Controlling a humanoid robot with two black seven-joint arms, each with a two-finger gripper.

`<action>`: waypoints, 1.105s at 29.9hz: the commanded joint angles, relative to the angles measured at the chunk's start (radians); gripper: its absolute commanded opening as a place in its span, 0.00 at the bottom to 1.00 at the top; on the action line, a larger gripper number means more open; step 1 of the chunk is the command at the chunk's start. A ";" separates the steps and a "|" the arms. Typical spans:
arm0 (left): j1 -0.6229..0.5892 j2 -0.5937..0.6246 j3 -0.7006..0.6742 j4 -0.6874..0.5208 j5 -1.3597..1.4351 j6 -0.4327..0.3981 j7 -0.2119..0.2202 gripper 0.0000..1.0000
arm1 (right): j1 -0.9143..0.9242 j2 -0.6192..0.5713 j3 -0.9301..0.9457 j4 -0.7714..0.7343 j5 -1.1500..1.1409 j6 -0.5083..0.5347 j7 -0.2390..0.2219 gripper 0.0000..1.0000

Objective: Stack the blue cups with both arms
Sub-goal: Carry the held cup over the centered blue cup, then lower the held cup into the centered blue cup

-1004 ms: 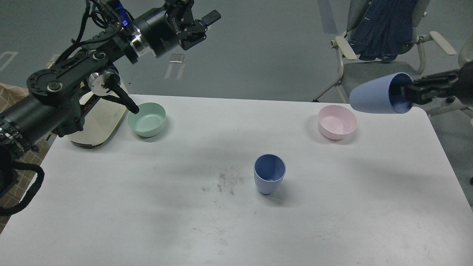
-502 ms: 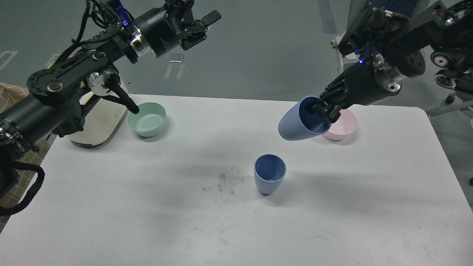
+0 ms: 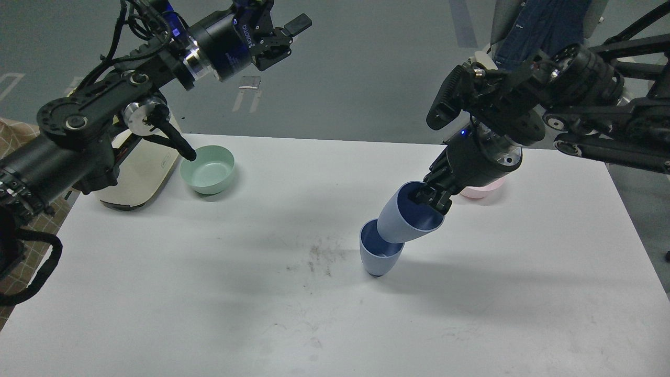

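Observation:
One blue cup (image 3: pixel 378 258) stands upright on the white table (image 3: pixel 209 293), a little right of centre. My right gripper (image 3: pixel 430 199) is shut on the rim of the second blue cup (image 3: pixel 404 221), one finger inside it. That cup is tilted, base down-left, directly over the standing cup's mouth; whether they touch I cannot tell. My left gripper (image 3: pixel 285 35) is raised high over the far left, away from both cups, fingers spread and empty.
A mint-green bowl (image 3: pixel 208 169) sits at the back left beside a flat metallic device (image 3: pixel 138 180). A pink bowl (image 3: pixel 481 188) is mostly hidden behind my right arm. A chair with a blue jacket (image 3: pixel 544 26) stands behind the table.
My right arm swung in from the far right, carrying the tilted blue cup left and down to the standing cup's mouth. The left arm stayed still.

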State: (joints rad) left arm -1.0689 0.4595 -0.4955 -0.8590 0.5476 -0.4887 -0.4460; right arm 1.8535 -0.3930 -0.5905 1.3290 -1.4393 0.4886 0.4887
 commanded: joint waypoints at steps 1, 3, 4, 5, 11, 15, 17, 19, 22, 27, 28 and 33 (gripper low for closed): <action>0.004 0.001 -0.002 0.000 0.000 0.000 0.000 0.97 | -0.003 0.013 0.000 -0.001 0.014 0.000 0.000 0.00; 0.004 0.001 -0.002 0.000 0.000 0.000 0.000 0.97 | -0.007 0.013 0.000 -0.001 0.014 0.000 0.000 0.00; 0.006 -0.001 -0.002 0.000 0.000 0.000 0.000 0.97 | -0.013 0.013 0.000 -0.001 0.014 0.000 0.000 0.00; 0.006 -0.001 -0.002 0.000 0.000 0.000 0.000 0.97 | -0.017 0.013 0.000 -0.001 0.014 0.000 0.000 0.00; 0.010 -0.002 -0.002 0.000 0.000 0.000 0.000 0.97 | -0.028 0.037 0.000 -0.033 0.016 0.000 0.000 0.00; 0.010 -0.002 -0.002 0.000 -0.002 0.000 0.000 0.97 | -0.028 0.052 0.000 -0.042 0.017 0.000 0.000 0.00; 0.010 -0.002 -0.002 0.000 -0.002 0.000 0.000 0.97 | -0.033 0.056 0.000 -0.045 0.017 0.000 0.000 0.00; 0.010 -0.002 -0.002 0.000 -0.002 0.000 0.000 0.97 | -0.037 0.057 0.000 -0.048 0.017 0.000 0.000 0.00; 0.010 -0.001 -0.002 0.000 0.000 0.000 0.000 0.97 | -0.043 0.054 0.000 -0.048 0.017 0.000 0.000 0.00; 0.012 -0.001 -0.002 0.000 0.000 0.000 -0.002 0.97 | -0.059 0.057 0.000 -0.063 0.017 0.000 0.000 0.00; 0.012 -0.001 -0.002 0.000 -0.002 0.000 -0.002 0.97 | -0.062 0.057 0.000 -0.066 0.017 0.000 0.000 0.00; 0.012 0.001 -0.002 0.000 -0.002 0.000 -0.002 0.97 | -0.068 0.065 0.000 -0.067 0.022 0.000 0.000 0.06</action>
State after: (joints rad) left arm -1.0570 0.4600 -0.4978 -0.8590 0.5461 -0.4887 -0.4479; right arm 1.7893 -0.3315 -0.5907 1.2622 -1.4217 0.4887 0.4886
